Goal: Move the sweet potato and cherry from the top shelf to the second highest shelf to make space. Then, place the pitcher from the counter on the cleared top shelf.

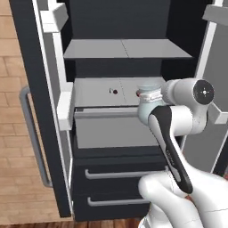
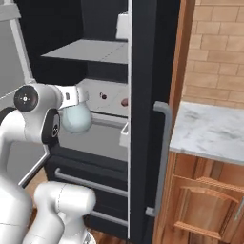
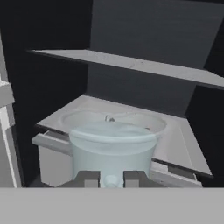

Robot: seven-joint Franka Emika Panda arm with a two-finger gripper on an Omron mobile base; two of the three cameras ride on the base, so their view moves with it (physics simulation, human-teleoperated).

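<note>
My gripper (image 3: 111, 178) is shut on the handle of the pitcher (image 3: 111, 146), a pale blue-green glassy jug. The pitcher (image 1: 144, 107) hangs in front of the second highest shelf (image 1: 93, 91), at the height of its light front rail. On that pale shelf lie the cherry (image 1: 114, 91) with its thin stem and, to its right, the sweet potato (image 1: 138, 93), partly behind the pitcher. Both also show from the right: cherry (image 2: 103, 96), sweet potato (image 2: 125, 101). Above, the darker top shelf (image 1: 124, 49) is bare. The gripper (image 2: 76, 96) sits at the near side of the pitcher (image 2: 76, 119). The marbled counter (image 2: 209, 128) lies right of the fridge.
The fridge stands open, with a door and grey handle (image 1: 33, 133) at the left and another door with its handle (image 2: 162, 157) at the right. Door bins (image 1: 64, 109) jut beside the shelves. Two dark drawers (image 1: 120, 173) sit below. Wooden cabinet fronts (image 2: 205, 205) stand under the counter.
</note>
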